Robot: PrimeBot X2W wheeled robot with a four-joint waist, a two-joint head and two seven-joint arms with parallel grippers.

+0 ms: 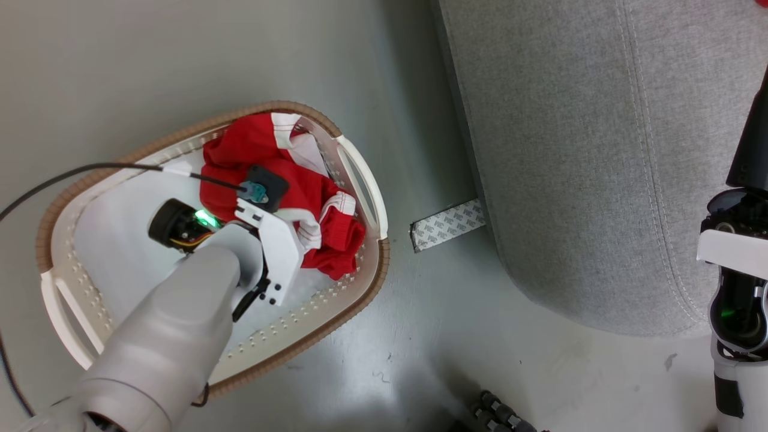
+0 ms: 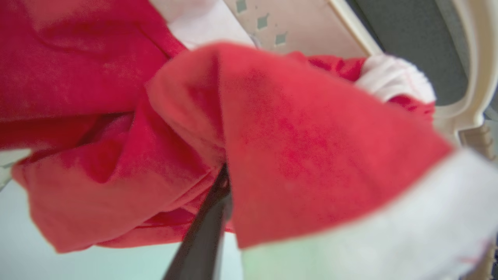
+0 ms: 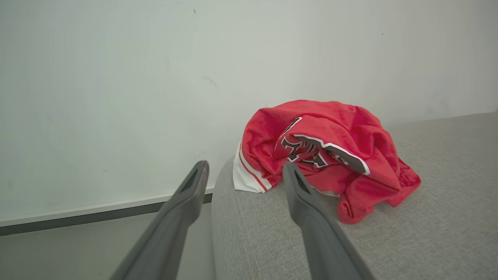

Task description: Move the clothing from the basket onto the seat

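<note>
While the grey seat (image 1: 570,150) carries one red jersey (image 3: 323,128), the basket (image 1: 367,191) beside it holds more red clothing (image 1: 252,141), where the left fingers (image 2: 206,233) are buried, their grip impossible to tell; the right fingers (image 3: 188,190) stand apart.

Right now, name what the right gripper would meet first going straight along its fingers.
Probably the red jersey on the grey seat: the open right gripper points at its white-trimmed edge. Depth is unclear; the seat's rounded edge could come first.
</note>
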